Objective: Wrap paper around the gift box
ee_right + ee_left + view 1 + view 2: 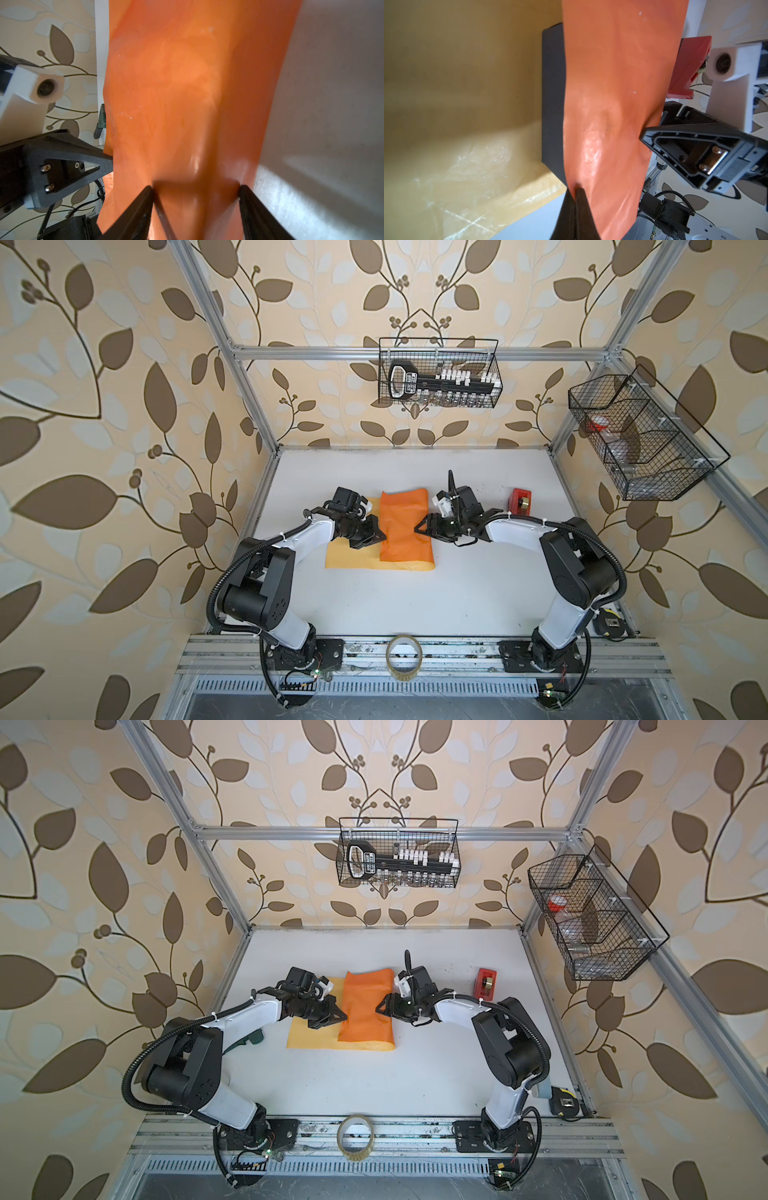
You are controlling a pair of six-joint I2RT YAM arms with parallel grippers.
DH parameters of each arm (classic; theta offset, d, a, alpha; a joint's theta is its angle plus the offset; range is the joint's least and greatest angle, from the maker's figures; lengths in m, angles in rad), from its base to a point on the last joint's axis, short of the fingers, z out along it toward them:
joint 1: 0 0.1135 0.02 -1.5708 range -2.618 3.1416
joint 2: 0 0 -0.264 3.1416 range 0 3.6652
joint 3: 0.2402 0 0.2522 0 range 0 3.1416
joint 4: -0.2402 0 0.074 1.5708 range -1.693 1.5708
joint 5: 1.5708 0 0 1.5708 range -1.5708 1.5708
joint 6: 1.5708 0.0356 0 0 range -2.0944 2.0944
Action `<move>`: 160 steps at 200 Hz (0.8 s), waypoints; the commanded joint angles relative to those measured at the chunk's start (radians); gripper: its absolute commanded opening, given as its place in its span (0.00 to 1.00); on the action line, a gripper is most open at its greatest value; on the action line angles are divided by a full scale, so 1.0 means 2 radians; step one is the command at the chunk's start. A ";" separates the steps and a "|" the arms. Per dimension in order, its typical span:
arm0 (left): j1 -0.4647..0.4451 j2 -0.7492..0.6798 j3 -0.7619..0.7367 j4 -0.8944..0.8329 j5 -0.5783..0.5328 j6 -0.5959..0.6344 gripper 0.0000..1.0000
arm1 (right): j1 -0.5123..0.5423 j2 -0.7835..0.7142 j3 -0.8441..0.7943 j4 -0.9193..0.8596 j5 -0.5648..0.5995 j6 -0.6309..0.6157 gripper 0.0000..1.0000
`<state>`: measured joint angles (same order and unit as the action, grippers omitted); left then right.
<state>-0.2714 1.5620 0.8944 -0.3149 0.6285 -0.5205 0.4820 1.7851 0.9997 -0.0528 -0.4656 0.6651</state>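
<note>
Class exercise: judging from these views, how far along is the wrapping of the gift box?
Done: the gift box sits on the paper, with one orange flap folded over it. In hand: the left gripper is shut on that flap's edge; the right gripper straddles the covered opposite side. Left: the yellow-tan half lies flat, the ends are unfolded and nothing is fastened yet.

Paper (pixel 405 526) covers the gift box (pixel 553 93) (tape dispenser (pixel 521 501) right of both).
</note>
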 commanded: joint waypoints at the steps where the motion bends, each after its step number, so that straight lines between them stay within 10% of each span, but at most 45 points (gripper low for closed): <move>1: 0.000 0.011 -0.005 -0.012 -0.040 0.022 0.00 | 0.002 -0.005 -0.010 -0.076 0.036 -0.013 0.67; 160: -0.010 0.053 0.009 -0.017 -0.065 0.034 0.00 | 0.036 -0.003 0.048 -0.098 0.082 0.015 0.83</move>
<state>-0.2825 1.6150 0.9283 -0.2924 0.6277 -0.4885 0.5419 1.7302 1.0599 -0.2420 -0.3393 0.6781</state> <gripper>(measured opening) 0.045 0.831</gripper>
